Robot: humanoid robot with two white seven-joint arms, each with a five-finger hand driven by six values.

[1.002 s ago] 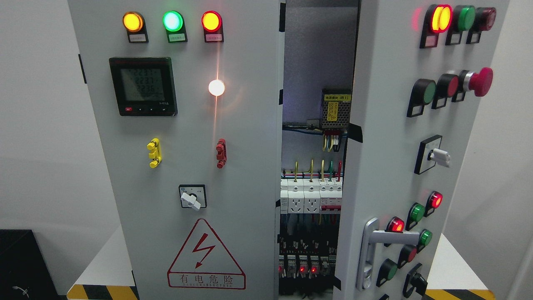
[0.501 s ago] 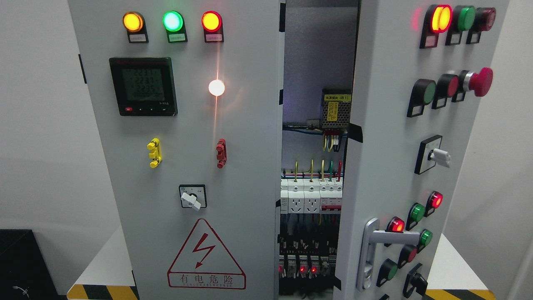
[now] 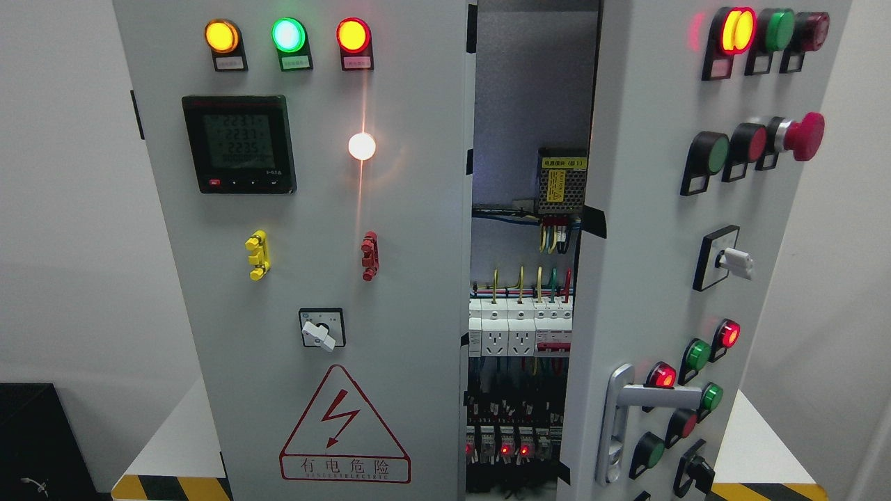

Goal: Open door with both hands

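A grey electrical cabinet fills the head view. Its right door (image 3: 647, 229) stands swung partly open toward me, carrying a silver lever handle (image 3: 626, 417), lamps and push buttons. The left door (image 3: 313, 278) is closed flat, with three lit lamps, a digital meter (image 3: 239, 144) and a red warning triangle (image 3: 344, 428). Through the gap between the doors I see wiring, white breakers (image 3: 518, 327) and a yellow-labelled power unit (image 3: 562, 179). Neither of my hands shows anywhere in the picture.
The cabinet stands in front of a white surface (image 3: 174, 445) with yellow-black hazard tape along its front edge. A black box (image 3: 38, 438) sits at the lower left. A red mushroom stop button (image 3: 804, 136) and a rotary switch (image 3: 731, 261) stick out from the right door.
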